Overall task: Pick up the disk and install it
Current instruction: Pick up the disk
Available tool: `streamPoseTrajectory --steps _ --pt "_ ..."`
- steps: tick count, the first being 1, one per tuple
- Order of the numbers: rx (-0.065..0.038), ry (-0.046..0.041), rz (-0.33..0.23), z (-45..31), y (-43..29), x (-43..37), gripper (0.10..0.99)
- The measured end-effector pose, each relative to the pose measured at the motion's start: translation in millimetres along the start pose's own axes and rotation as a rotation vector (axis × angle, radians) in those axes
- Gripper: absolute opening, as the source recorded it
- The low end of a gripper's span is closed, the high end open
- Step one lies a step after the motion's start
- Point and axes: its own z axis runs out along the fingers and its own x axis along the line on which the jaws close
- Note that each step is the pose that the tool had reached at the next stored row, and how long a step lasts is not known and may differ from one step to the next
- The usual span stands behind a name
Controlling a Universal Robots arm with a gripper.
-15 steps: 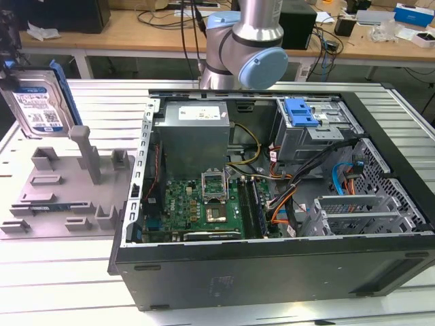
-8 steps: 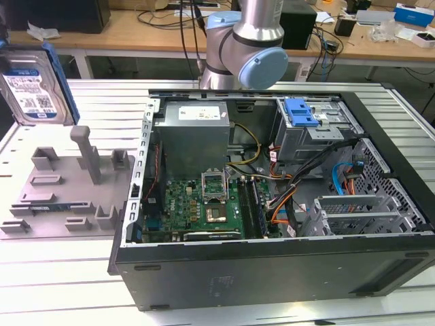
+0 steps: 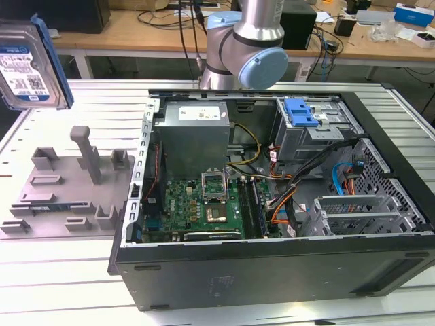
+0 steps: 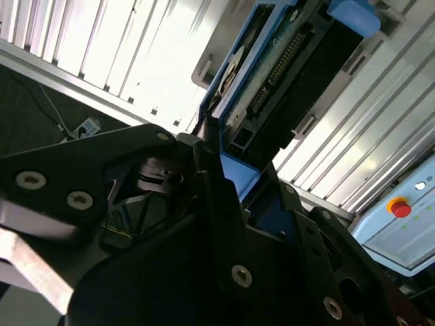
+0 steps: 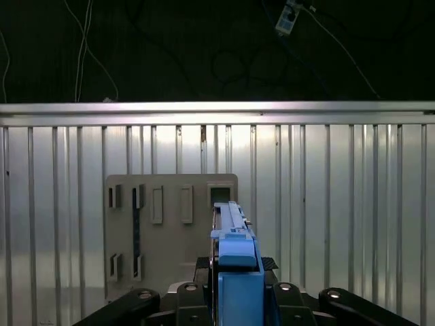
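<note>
Disk [image 3: 35,62], white-and-blue label [image 3: 22,73], clamped between jaws, held aloft

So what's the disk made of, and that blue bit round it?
The disk looks like silvery metal with a dull shine, under a paper-like white-and-blue label. Its blue frame is probably plastic: solid colour, smooth moulded edges.

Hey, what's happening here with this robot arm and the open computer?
The arm's gripper is shut on the disk, holding it by its blue bracket in the air above the grey holder plate, at the exterior view's left. The open computer case lies to that view's right, and the disk is not yet in it.
</note>
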Motion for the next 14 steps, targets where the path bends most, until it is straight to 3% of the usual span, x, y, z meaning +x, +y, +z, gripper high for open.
streamPoseTrajectory --steps 7,14 --pt "0.000 -0.0053 0.000 -30.2 0.2 0.2 0.365" --pt "0.000 -0.0081 0.000 -33.1 0.2 0.9 0.365"
